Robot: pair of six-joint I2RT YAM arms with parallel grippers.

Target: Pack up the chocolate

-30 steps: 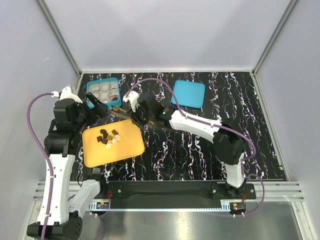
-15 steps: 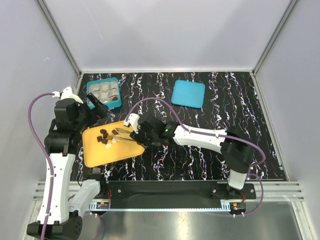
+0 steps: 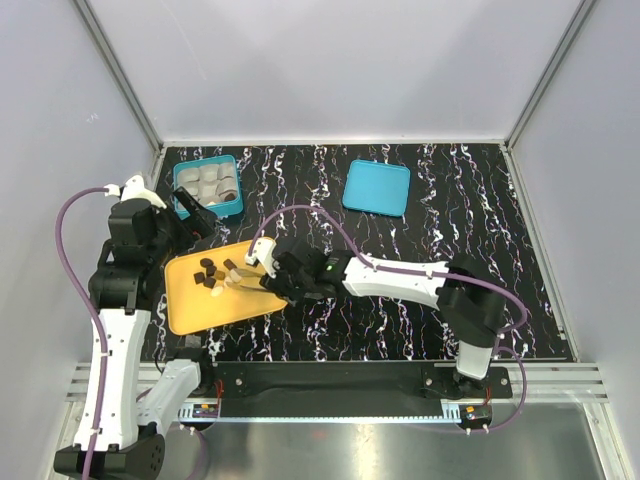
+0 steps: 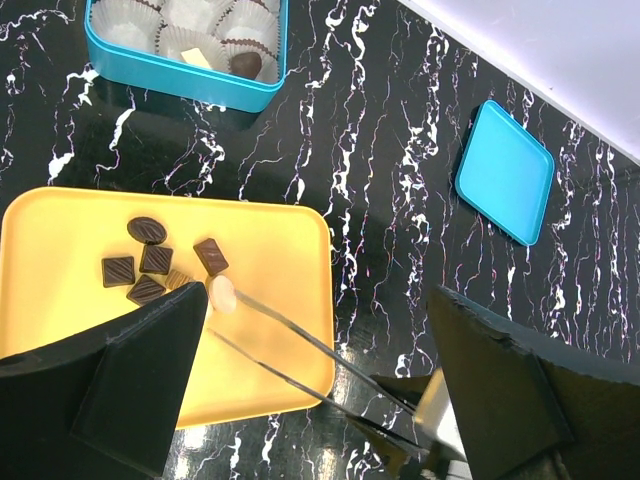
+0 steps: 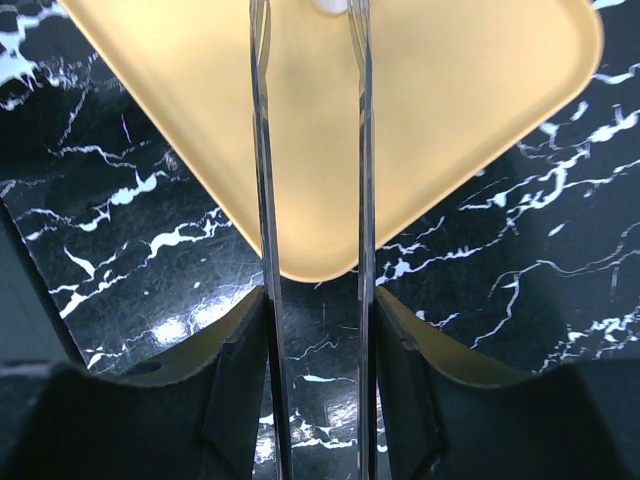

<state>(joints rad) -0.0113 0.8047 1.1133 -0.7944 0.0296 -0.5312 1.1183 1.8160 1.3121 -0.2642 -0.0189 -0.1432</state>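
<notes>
Several dark chocolate pieces [image 3: 208,271] and cream-white pieces [image 4: 222,293] lie on the orange tray [image 3: 235,305]. My right gripper [image 3: 277,273] is shut on metal tweezers [image 4: 310,345] and holds them over the tray. The two blades [image 5: 262,180] stand apart, with their tips at a cream piece [image 5: 331,5]. Whether the blades pinch it is hidden. The teal box [image 3: 183,173] with paper cups holds a dark piece [image 4: 245,64] and stands behind the tray. My left gripper [image 3: 196,219] is open and empty, above the tray's far edge.
The flat teal lid [image 3: 376,187] lies at the back centre of the black marbled table and also shows in the left wrist view [image 4: 505,172]. The tray [image 4: 280,240] lies near the table's left edge. White walls enclose the table.
My right arm has swung from beside the teal box down and forward to the tray, bringing the tweezer tips to a cream piece. The left arm has not moved.
</notes>
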